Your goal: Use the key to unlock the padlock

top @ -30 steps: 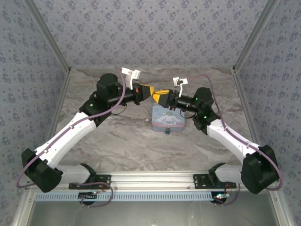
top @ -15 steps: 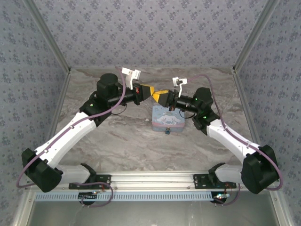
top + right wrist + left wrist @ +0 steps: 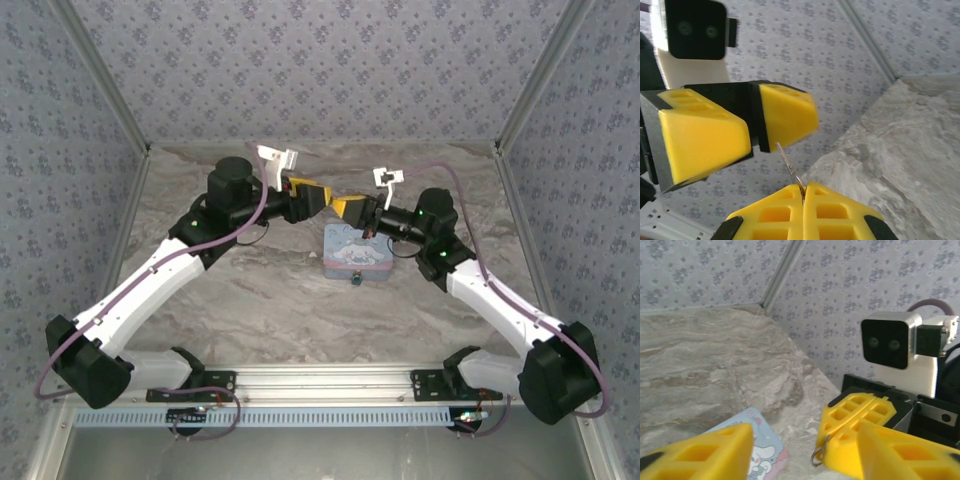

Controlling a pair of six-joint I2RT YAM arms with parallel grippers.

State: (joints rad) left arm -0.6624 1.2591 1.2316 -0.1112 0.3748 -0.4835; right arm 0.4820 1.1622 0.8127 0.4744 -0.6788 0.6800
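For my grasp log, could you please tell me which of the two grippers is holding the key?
The right gripper: its jaws are shut on the key, whereas the left gripper faces it with jaws apart, holding nothing.

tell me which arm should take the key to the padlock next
Right. The right gripper is shut on the key; the left gripper is open, holding nothing. The padlock lies on the table by the tin's near edge, below both, so right probably need only lower, while left could steady it.
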